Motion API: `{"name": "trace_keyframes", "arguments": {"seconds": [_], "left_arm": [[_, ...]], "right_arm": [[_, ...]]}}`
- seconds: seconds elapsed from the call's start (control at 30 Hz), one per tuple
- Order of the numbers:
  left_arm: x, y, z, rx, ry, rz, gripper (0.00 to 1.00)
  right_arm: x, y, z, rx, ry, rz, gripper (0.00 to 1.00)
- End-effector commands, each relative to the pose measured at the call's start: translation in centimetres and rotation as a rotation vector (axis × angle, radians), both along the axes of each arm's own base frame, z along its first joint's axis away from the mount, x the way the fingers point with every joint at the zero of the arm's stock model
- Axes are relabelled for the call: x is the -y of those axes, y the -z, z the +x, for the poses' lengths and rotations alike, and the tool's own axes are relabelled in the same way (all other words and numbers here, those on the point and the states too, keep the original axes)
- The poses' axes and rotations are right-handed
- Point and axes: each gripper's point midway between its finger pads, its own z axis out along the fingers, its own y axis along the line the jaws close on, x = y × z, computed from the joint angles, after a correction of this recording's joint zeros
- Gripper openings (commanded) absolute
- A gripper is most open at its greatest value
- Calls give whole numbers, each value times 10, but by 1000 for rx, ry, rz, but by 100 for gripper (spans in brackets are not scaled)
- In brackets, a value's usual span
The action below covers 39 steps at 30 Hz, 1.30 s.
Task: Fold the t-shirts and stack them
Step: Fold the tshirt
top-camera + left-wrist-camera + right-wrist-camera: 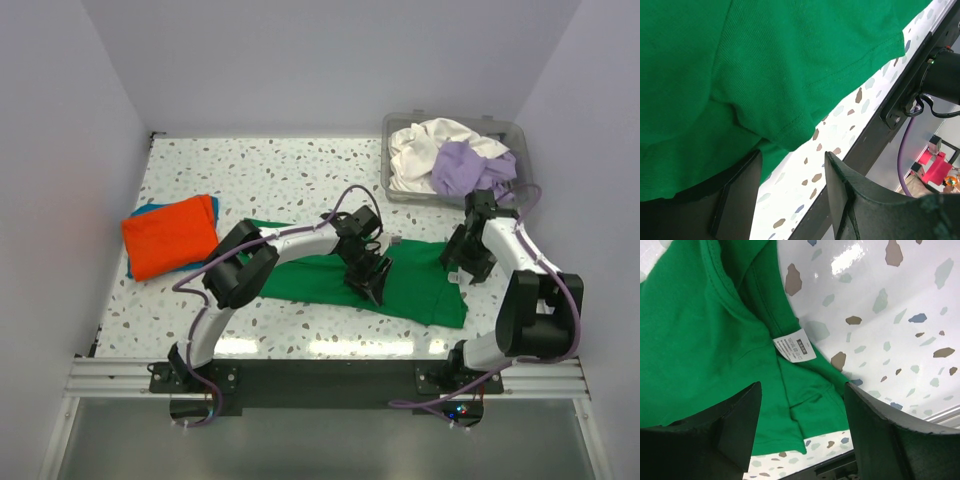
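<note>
A bright green t-shirt [420, 285] lies spread flat across the table's near middle. My left gripper [370, 282] hovers over the shirt's near edge, open. In the left wrist view the green cloth [765, 65] ends at its hem beside the left finger [737, 195], and a strip of it and bare table show inside the left gripper [790, 195]. My right gripper [462, 265] is open over the shirt's right end. The right wrist view shows the green cloth [700, 340] and its white label [795, 346] just ahead of the right gripper [802, 425]. A folded orange t-shirt [170, 235] lies on a blue one [141, 211] at the left.
A clear plastic bin [398, 122] at the back right holds a white shirt [425, 145] and a lavender shirt [465, 165]. The table's near metal rail [320, 375] runs just below the green shirt. White walls enclose the left, back and right sides.
</note>
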Motion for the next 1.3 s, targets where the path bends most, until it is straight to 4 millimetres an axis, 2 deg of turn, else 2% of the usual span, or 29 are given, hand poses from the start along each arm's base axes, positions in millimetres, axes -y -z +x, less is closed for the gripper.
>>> {"name": "trace_keyframes", "arguments": {"seconds": [0.0,0.07,0.23,0.57,0.83,1.27], "left_arm": [[15,-29,17,77,-23,-71,57],[16,-30,18,80,-24,-73,56],[19,-36,19,81,-22,-86,56],[23,-16,21,52,-29,-57,55],[22,-7,22,36,-30,-27,49],[13,-1,25,49,-52,41,39]], "right_arm": [[-6,-12,-12,20,-18,30,68],[-14,-5,-20,14,-14,67,64],[-27,5,-34,-5,-8,137,59],[-42,11,-56,-60,-65,189,51],[-82,25,-75,-116,-125,236,46],[-81,25,-100,-145,-115,224,44]]}}
